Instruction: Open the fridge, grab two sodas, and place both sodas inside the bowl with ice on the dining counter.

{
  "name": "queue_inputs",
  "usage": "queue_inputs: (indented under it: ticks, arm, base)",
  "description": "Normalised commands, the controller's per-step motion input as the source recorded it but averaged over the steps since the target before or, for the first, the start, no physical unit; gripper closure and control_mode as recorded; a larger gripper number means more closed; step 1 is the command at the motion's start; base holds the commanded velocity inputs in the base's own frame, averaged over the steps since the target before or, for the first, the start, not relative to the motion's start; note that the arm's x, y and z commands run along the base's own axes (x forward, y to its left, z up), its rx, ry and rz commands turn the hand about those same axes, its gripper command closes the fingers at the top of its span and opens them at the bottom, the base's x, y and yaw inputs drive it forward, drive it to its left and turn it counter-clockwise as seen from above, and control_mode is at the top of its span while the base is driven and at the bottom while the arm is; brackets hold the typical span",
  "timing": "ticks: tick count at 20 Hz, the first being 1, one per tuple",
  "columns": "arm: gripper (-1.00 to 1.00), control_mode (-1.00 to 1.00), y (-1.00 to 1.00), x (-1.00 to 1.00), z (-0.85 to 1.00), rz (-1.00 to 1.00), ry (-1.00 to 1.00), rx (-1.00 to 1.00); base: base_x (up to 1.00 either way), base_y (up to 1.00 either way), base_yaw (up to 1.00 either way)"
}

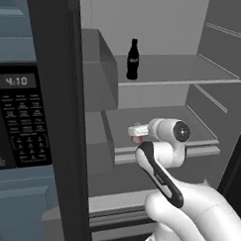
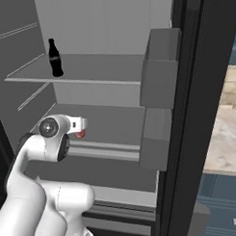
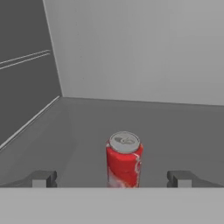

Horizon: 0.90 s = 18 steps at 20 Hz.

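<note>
Red and silver, the soda can (image 3: 124,159) stands upright on the grey middle shelf (image 3: 175,131) of the open fridge (image 1: 161,25), and in the hand view we see it squarely between our two dark fingertips (image 3: 40,179), a touch right of the midpoint of the gripper (image 3: 112,179). The jaws stand wide apart, with a clear gap to the can on either side, so nothing is held or touched. We judge the can to be light, rigid enough for a firm squeeze yet thin-walled, so too hard a pinch could dent it; its smooth painted side will likely be slippery, more so if it is cold and damp. The best hold, in our view, is across the middle of the straight red body, below the tapered silver top (image 3: 124,141), with the pads meeting opposite sides of the cylinder so that it does not roll out of the grip. From the base views, we see the arm reaching into the fridge at the level of that shelf, a bit of red (image 1: 137,138) showing just under the hand. A dark glass bottle (image 1: 133,59) stands on the shelf above, well apart from our reach. We cannot tell from here how far the can stands in front of the fingertips.
</note>
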Motion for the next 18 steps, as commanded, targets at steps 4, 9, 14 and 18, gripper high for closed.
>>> queue_inputs:
  ticks: [4, 9, 14, 18]
  arm:
    - [-1.00, -1.00, 0.00, 0.29, -0.16, 0.02, 0.00, 0.00]
    - [-1.00, -1.00, 0.00, 0.19, -0.31, 0.03, 0.00, 0.00]
    - [-1.00, -1.00, 0.00, 0.14, -0.37, 0.03, 0.00, 0.00]
    - [-1.00, -1.00, -0.01, 0.16, -0.33, 0.02, 0.00, 0.00]
  base:
    - [0.00, 0.00, 0.00]
    - [0.00, 0.00, 0.00]
    - [0.00, 0.00, 0.00]
    - [0.00, 0.00, 0.00]
